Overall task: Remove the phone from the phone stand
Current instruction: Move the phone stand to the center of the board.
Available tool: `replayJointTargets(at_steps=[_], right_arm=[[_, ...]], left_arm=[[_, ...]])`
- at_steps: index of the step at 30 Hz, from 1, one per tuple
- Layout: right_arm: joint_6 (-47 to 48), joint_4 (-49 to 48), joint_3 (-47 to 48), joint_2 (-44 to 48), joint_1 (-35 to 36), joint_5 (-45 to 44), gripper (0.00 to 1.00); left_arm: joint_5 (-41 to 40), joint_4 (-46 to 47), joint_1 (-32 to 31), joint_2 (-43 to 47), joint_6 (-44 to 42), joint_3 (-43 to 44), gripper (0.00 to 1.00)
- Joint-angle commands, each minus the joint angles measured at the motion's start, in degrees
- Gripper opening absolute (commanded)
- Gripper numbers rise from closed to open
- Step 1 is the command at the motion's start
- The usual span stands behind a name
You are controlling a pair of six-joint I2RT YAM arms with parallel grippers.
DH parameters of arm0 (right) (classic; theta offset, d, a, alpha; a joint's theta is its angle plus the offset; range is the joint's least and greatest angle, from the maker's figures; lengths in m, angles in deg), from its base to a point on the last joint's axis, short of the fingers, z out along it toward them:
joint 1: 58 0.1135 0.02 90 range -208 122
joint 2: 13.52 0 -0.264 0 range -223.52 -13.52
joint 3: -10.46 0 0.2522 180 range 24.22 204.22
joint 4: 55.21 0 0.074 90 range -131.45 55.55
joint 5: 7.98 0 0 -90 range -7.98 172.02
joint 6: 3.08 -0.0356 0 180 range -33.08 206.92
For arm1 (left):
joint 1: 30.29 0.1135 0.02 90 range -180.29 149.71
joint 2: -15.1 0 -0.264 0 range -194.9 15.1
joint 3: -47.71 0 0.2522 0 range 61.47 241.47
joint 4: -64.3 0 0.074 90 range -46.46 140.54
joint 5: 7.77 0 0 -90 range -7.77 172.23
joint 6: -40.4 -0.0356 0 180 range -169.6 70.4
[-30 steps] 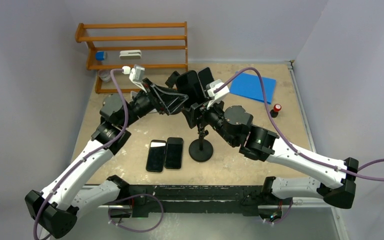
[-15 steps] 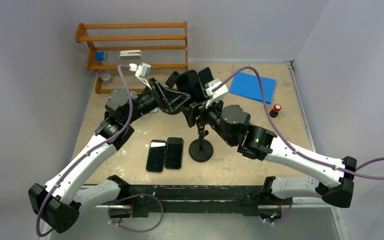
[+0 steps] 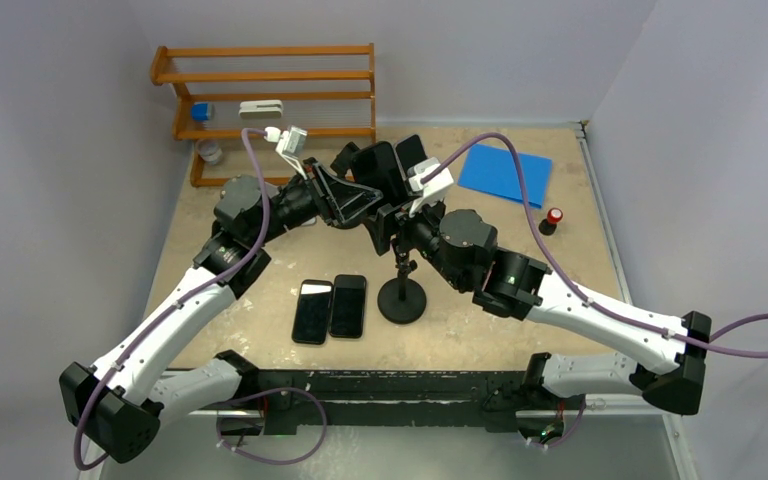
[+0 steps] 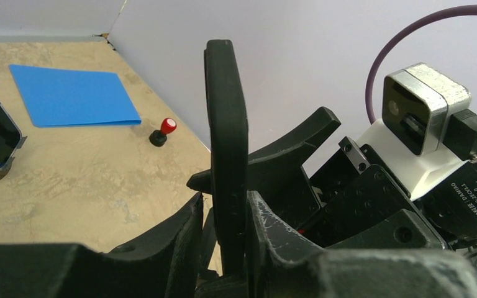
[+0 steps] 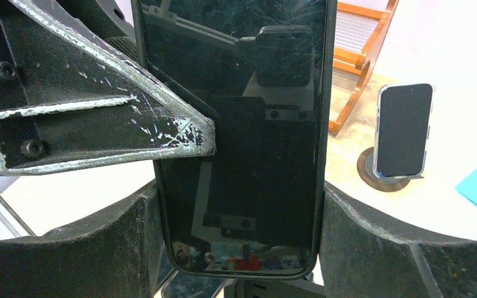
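Observation:
The phone (image 3: pixel 378 170) stands upright above the black phone stand (image 3: pixel 402 298), whose top shows just under the phone's lower edge (image 5: pixel 273 288). My right gripper (image 5: pixel 239 186) is shut on the phone (image 5: pixel 242 124), one finger on each long side. From the left, my left gripper (image 4: pixel 225 198) straddles the phone (image 4: pixel 227 124) across its faces. One finger lies against it and a thin sliver of table shows beside the other. Whether the phone still sits in the stand is hidden by both grippers (image 3: pixel 360 200) (image 3: pixel 392 205).
A second phone (image 5: pixel 404 130) stands on a round stand (image 5: pixel 382 179) behind. Two phones (image 3: pixel 330 308) lie flat near the stand's base. A blue folder (image 3: pixel 505 172) and a red-capped item (image 3: pixel 553 218) sit at the right, and a wooden rack (image 3: pixel 265 90) at the back left.
My left arm has pushed right towards the phone and its jaws have narrowed round it. The right gripper keeps its hold and has barely moved.

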State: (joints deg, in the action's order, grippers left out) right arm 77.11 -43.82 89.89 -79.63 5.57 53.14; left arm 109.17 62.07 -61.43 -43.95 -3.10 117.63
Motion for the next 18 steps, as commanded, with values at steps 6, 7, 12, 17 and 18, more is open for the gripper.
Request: replayJointTargets(at_steps=[6, 7, 12, 17, 18], right_arm=[[-0.92, -4.73, 3.5, 0.88, -0.2, 0.74, 0.0], [-0.88, -4.6, 3.5, 0.97, -0.21, 0.85, 0.0], [-0.68, -3.83, 3.43, 1.7, -0.2, 2.04, 0.26], [-0.83, -3.83, 2.92, 3.04, -0.2, 2.99, 0.68], [-0.81, -4.06, 2.82, 3.53, -0.2, 3.15, 0.73]], left_arm=[[0.38, 3.07, 0.3, 0.07, -0.55, 1.98, 0.16], [0.25, 3.14, 0.3, 0.07, -0.62, 1.9, 0.14], [-1.11, 3.41, 0.29, 0.4, -0.64, 1.25, 0.0], [-3.08, 4.28, 0.35, 1.22, -0.67, 0.48, 0.0], [-3.66, 4.37, 0.3, 1.57, -0.7, 0.42, 0.0]])
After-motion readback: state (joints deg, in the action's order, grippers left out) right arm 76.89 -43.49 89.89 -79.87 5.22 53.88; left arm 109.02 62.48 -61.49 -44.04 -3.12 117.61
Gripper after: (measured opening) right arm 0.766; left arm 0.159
